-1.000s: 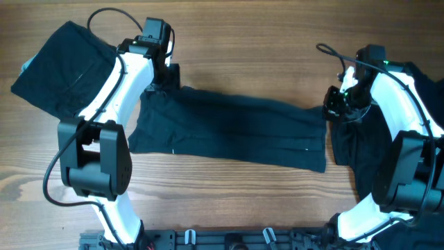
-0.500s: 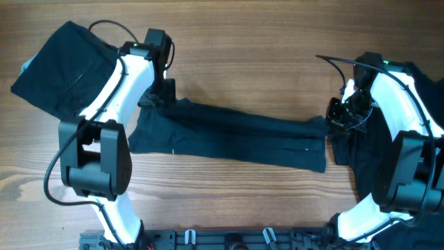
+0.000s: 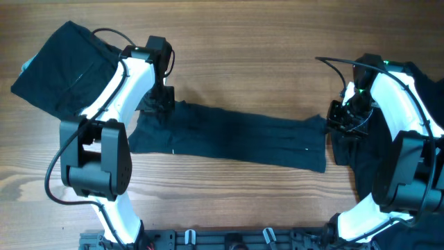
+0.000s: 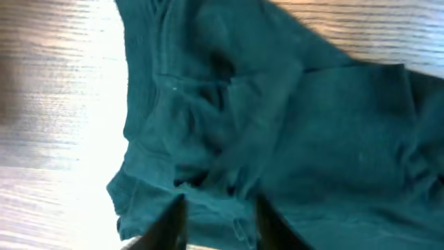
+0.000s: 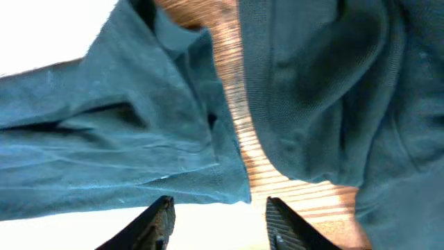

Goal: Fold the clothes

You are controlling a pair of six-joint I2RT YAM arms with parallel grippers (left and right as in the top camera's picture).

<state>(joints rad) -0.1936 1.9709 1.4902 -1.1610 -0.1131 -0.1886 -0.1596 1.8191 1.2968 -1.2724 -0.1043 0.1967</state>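
Note:
A dark teal T-shirt [image 3: 236, 139] lies folded into a long strip across the wooden table. My left gripper [image 3: 158, 103] is at the strip's far left corner. In the left wrist view its fingers [image 4: 218, 222] are apart over bunched fabric [image 4: 312, 125]. My right gripper [image 3: 338, 117] is at the strip's right end. In the right wrist view its fingers [image 5: 218, 215] are wide apart, with nothing between them, just off the strip's corner [image 5: 104, 139].
A folded dark garment [image 3: 59, 66] lies at the far left corner. Another dark garment [image 3: 364, 156] lies under my right arm, also shown in the right wrist view [image 5: 333, 90]. A narrow gap of bare wood [image 5: 236, 104] separates it from the strip.
Both grippers moved toward the table's front, bringing the shirt's far edge with them. The strip is narrower now than one second ago.

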